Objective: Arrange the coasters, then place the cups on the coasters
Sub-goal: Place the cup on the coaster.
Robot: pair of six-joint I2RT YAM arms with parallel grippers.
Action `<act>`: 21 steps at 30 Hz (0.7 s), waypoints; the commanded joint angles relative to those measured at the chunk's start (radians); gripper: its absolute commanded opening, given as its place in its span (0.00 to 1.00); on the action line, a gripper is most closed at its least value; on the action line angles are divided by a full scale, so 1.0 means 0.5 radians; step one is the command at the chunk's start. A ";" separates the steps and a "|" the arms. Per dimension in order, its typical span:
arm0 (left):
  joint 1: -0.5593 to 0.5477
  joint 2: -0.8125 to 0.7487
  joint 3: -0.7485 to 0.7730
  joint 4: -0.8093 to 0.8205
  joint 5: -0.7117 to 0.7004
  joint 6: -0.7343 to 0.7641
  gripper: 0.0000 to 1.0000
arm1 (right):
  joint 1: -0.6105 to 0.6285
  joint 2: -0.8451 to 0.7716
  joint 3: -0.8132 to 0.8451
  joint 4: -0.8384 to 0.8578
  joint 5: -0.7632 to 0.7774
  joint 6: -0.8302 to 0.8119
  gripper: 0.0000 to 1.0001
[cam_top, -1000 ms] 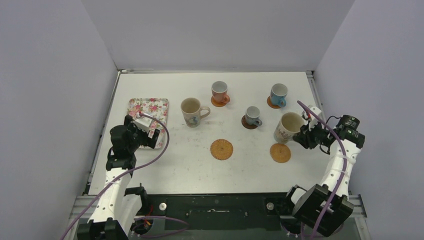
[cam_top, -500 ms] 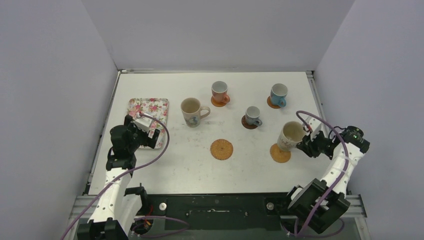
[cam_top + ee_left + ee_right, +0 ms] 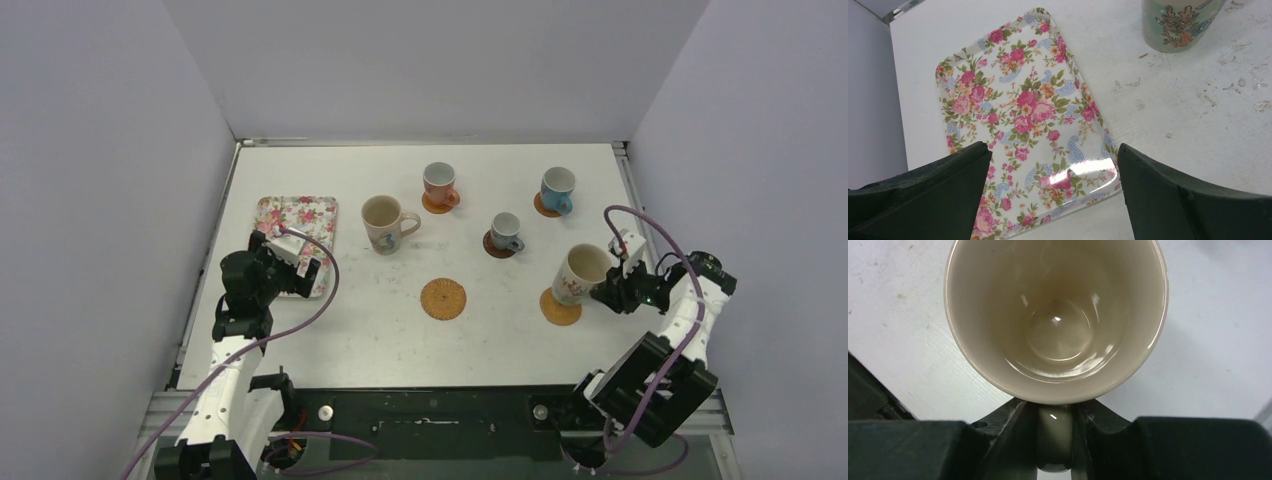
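I judge that the step in hand is setting down the fourth cup. The right jaws are clamped on the handle of the large cream cup (image 3: 578, 272). In the right wrist view I see them pressing this handle from both sides, just under the rim. The cup is at the right side of the counter (image 3: 350, 335), over the far part of the orange coaster (image 3: 560, 310) there, and it leans a little. I cannot tell if its base touches the coaster or hangs just above it.

Three cups stand on coasters further back: the pink cup (image 3: 438, 183), the blue cup (image 3: 557, 187) and the small grey cup (image 3: 505, 229), this one on the dark brown coaster (image 3: 493, 247). The second cream cup (image 3: 382, 222) stands on the bare counter near the floral tray (image 3: 298, 214). One woven coaster (image 3: 443, 298) lies in the middle with nothing on it.

The left jaws are wide apart and hold nothing; they hover above the near end of the tray.

For the next move, I think the held cup must come upright and a bit nearer to me, so that it is centred on its coaster. Then it should go down until it rests, and only then should the jaws part. After this the second cream cup needs to go onto the woven coaster; it is closer to the left arm.
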 commanded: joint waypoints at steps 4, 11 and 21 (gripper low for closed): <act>-0.004 -0.020 -0.005 0.099 0.031 0.016 0.97 | -0.009 0.308 0.203 -0.335 -0.283 -0.469 0.00; -0.004 -0.021 -0.003 0.098 0.031 0.019 0.97 | -0.004 0.101 0.090 -0.002 -0.220 -0.158 0.00; -0.004 -0.017 0.000 0.094 0.032 0.019 0.97 | 0.097 -0.015 0.002 0.229 -0.061 0.121 0.00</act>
